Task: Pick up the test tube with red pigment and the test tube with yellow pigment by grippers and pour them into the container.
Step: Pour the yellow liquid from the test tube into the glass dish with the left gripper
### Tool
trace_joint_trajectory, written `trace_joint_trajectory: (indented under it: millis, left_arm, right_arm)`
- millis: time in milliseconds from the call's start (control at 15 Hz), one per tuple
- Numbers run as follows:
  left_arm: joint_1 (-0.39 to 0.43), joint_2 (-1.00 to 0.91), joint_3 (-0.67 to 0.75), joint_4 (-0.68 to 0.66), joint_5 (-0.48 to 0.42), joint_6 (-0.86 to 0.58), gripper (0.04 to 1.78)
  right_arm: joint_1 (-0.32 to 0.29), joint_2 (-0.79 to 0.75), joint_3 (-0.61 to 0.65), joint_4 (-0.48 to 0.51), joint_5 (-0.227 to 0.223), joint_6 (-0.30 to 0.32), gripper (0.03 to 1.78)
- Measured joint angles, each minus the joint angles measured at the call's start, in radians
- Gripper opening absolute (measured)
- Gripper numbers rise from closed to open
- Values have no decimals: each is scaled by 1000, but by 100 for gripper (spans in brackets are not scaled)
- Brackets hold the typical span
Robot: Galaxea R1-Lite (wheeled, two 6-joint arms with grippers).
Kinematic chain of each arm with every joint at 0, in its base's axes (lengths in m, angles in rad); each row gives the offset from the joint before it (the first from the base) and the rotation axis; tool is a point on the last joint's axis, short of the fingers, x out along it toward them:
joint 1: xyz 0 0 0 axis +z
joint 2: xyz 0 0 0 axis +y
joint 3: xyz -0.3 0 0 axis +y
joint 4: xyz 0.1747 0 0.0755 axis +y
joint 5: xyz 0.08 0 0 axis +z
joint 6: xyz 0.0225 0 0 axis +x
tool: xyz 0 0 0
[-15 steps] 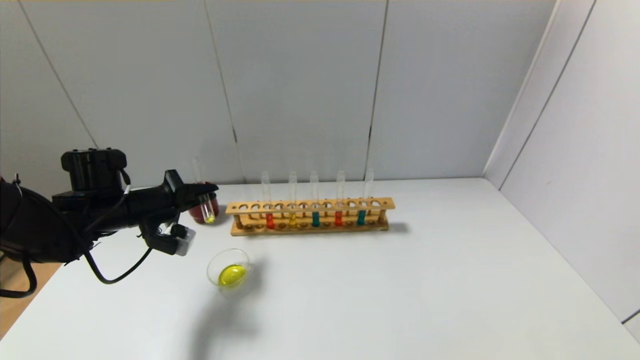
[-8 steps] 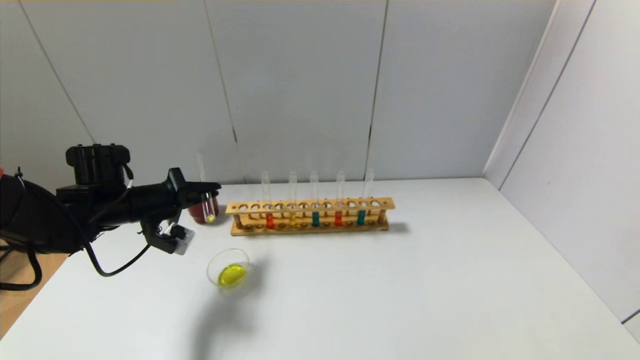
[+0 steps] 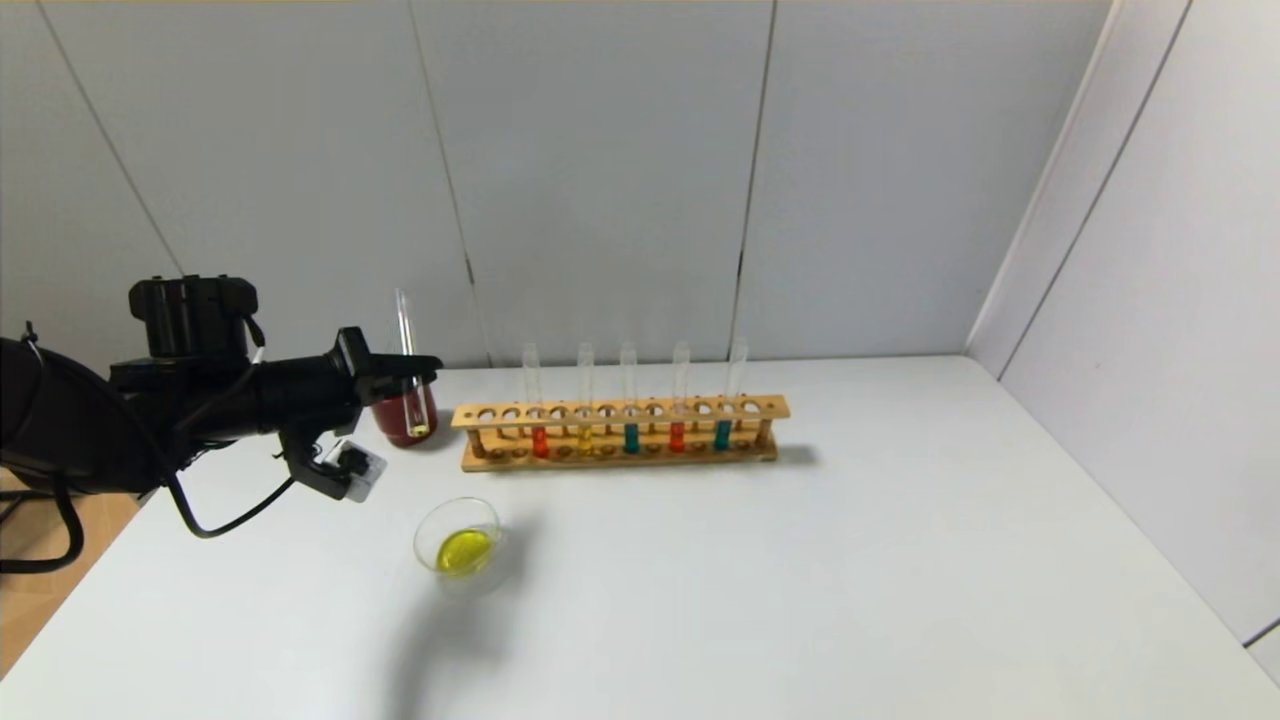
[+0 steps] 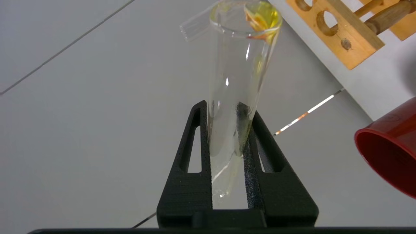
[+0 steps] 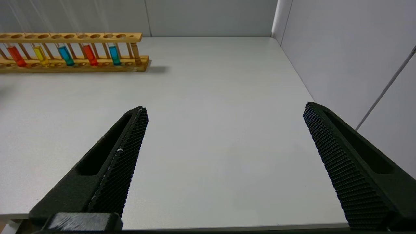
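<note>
The head camera looks forward and down from above the table (image 3: 800, 560), far enough back to take in the left gripper (image 3: 415, 367) and, just beyond its tip, the wooden rack (image 3: 620, 432). The left wrist camera sits right behind its own fingers (image 4: 191, 143), looking along them at very close range; the rack's end (image 4: 338, 29) appears past them. The right wrist camera looks low across the table between its widely parted fingers (image 5: 123, 152), with the rack (image 5: 74, 48) well ahead. All three views share the rack.

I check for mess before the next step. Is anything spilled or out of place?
Nothing is spilled. The left gripper holds a nearly empty tube upright in front of the red cup, away from the rack.
</note>
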Motion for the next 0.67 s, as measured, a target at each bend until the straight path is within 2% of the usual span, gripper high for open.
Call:
trace_joint_trajectory:
  millis: [667]
  left_arm:
    - [1, -5, -20, -4, -3, 41, 33]
  right_arm:
    - [0, 0, 0, 0, 0, 0, 175]
